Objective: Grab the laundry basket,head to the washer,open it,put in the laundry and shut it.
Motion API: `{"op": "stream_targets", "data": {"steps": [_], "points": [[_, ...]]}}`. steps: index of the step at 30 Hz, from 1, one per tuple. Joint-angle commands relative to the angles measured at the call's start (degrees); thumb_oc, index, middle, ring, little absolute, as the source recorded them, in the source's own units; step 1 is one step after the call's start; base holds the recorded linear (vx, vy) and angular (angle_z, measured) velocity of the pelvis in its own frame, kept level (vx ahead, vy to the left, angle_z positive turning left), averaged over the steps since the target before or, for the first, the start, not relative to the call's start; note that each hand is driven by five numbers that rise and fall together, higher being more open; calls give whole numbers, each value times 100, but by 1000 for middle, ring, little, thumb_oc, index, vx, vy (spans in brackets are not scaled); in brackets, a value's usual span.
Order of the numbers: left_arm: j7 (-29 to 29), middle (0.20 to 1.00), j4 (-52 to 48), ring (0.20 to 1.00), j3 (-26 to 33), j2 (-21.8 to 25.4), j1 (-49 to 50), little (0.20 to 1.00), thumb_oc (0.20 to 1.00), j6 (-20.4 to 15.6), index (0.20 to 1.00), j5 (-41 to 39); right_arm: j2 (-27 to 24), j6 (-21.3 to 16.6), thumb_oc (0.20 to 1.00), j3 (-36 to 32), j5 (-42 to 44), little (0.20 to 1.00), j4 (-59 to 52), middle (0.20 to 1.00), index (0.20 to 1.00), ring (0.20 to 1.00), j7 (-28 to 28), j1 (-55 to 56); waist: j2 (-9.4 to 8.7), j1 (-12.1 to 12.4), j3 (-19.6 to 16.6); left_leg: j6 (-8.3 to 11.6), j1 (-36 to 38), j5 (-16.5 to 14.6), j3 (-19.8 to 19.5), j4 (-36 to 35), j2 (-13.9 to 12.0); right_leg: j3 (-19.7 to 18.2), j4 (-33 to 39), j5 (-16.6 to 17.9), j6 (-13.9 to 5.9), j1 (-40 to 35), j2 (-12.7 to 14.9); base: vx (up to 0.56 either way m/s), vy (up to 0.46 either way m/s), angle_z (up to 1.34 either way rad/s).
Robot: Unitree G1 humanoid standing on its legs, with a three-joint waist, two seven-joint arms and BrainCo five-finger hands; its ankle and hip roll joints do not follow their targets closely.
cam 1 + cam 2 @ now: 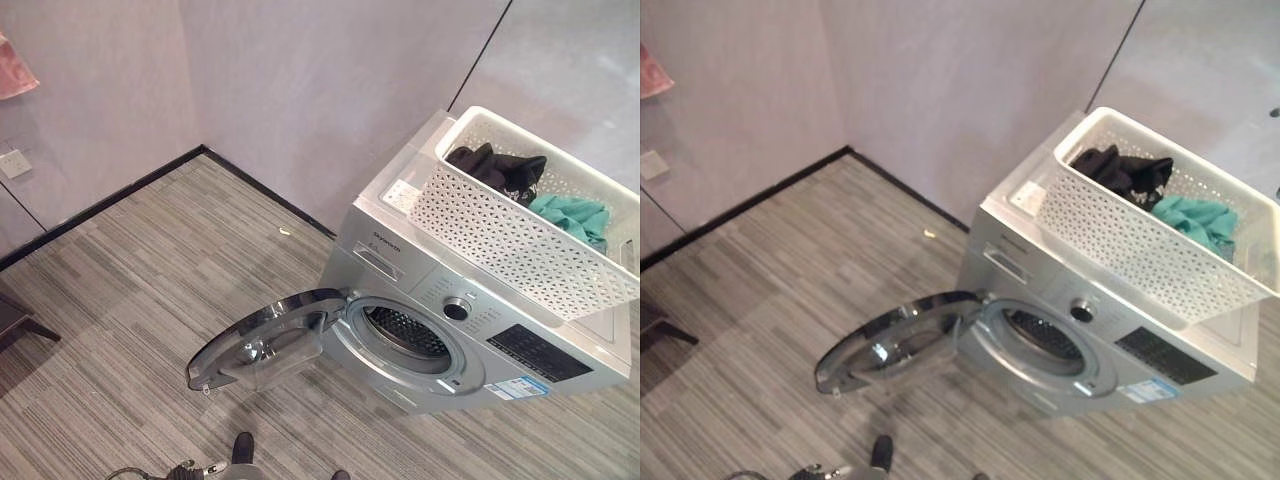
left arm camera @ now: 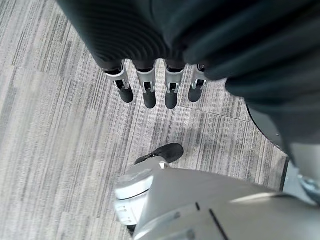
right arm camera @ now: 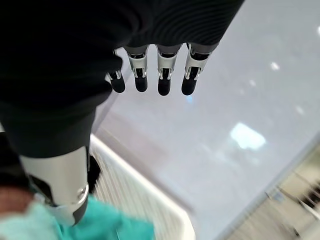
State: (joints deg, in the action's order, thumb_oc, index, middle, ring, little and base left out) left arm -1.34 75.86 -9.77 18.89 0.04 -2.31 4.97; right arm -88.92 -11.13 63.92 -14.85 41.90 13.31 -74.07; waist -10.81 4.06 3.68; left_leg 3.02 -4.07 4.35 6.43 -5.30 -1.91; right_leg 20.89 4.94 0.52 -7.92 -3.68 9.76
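Left eye view: washer door (image 1: pixel 270 340) open lower centre, basket (image 1: pixel 520 215) (clothes inside) upper right; loading next. Right hand (image 3: pixel 150 75) and left hand (image 2: pixel 155 85) hang straight-fingered, holding nothing.

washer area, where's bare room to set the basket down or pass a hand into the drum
Bare floor lies left of the open door, out to the wall corner. The drum opening is unblocked from the front. The washer top is crowded: the laundry basket covers nearly all of it.

Perforated plastic basket (image 1: pixel 520 235); glossy, seemingly metal washer (image 1: pixel 400 300).
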Motion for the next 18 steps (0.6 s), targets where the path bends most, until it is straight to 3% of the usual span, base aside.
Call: {"op": "stream_targets", "data": {"steps": [1, 9, 12, 18], "points": [[-252, 1000, 252, 1000, -224, -246, 352, 1000, 1000, 54, 1000, 73, 11, 214, 1000, 41, -38, 1000, 155, 1000, 1000, 1000, 256, 229, 160, 31, -346, 332, 155, -233, 397, 30, -457, -204, 6, 599, -278, 470, -12, 6, 2, -8], [-265, 1000, 194, 1000, -220, -281, 322, 1000, 1000, 29, 1000, 49, 96, 195, 1000, -597, -101, 1000, -179, 1000, 1000, 1000, 321, 1135, 197, 3, -333, 331, 107, -216, 408, 30, -454, -224, 6, 605, -282, 531, -7, 1, -1, -5], [-200, 1000, 267, 1000, -228, -306, 293, 1000, 1000, 26, 1000, 127, 534, 252, 1000, -1669, -237, 1000, -185, 1000, 1000, 1000, 43, 2096, 250, 12, -291, 309, 97, -223, 422, 30, -446, -262, 6, 624, -289, 562, 5, -2, 0, -9], [-97, 1000, 285, 1000, -279, -309, 236, 1000, 1000, -24, 1000, 272, 968, 292, 1000, -2406, -745, 1000, -356, 1000, 1000, 1000, -486, 2544, 311, 82, -236, 289, 61, -225, 416, 30, -426, -264, 6, 643, -301, 604, 26, 0, -1, -1]]}}
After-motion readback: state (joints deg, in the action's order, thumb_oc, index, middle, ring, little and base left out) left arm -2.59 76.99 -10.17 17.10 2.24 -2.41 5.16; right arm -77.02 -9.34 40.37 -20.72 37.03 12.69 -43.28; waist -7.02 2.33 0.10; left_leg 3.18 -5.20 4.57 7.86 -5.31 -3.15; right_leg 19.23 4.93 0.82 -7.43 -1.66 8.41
